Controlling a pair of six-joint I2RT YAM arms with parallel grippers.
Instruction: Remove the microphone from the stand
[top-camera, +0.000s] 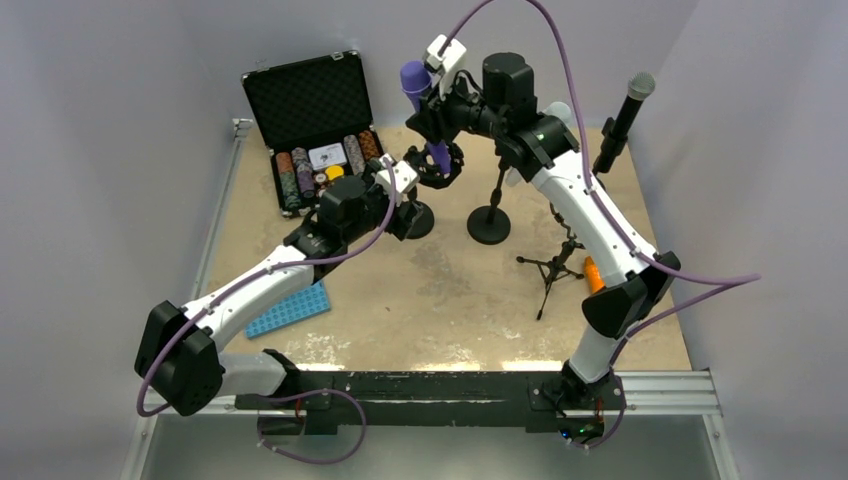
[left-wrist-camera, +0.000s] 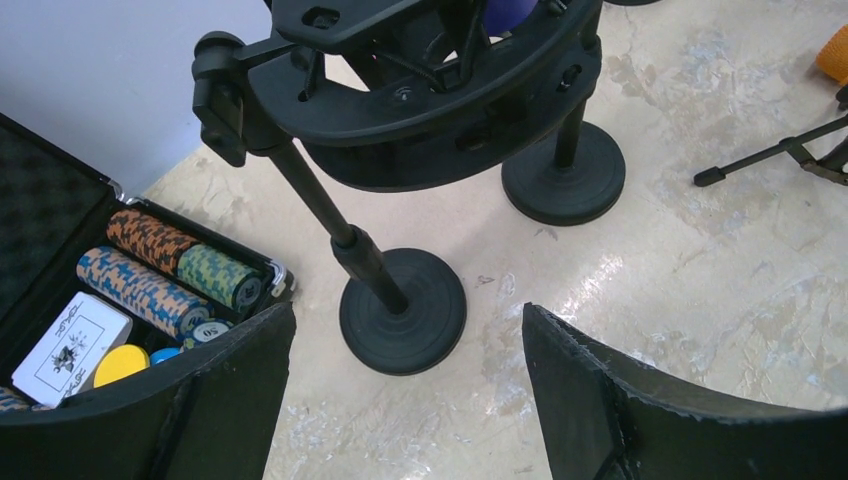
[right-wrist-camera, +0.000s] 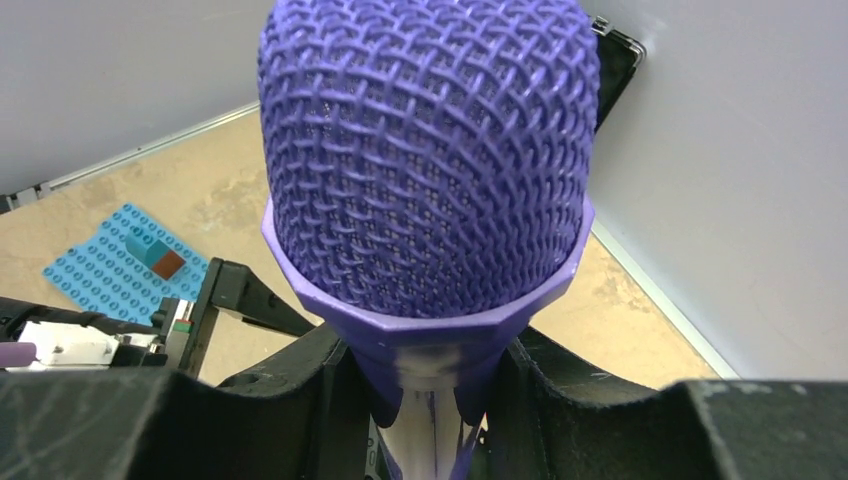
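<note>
Two hands, one engaged.

Top view: the right hand (top-camera: 428, 118) is closed on the purple mesh-headed microphone (top-camera: 415, 82). Its handle passes down through the black ring cradle (top-camera: 445, 170) of the black round-based stand (top-camera: 424, 222), far centre on the table (top-camera: 450, 300). The left hand (top-camera: 410, 203) hangs beside the stand's post.

Left wrist view: the left hand is spread wide either side of the base, touching nothing, so the stand is unbraced. If the microphone drags in the cradle as it is lifted, the stand could tip, probably toward the second round-based stand (left-wrist-camera: 565, 180) just right. At left, the open black foam-lined case (left-wrist-camera: 30, 220) holds rows of striped poker chips (left-wrist-camera: 150, 265), a card deck (left-wrist-camera: 75, 345) and a yellow disc (left-wrist-camera: 120, 362).

Right wrist view: the fingers (right-wrist-camera: 290, 410) flank the handle below the head. A slanted pull could let it slip.
</note>
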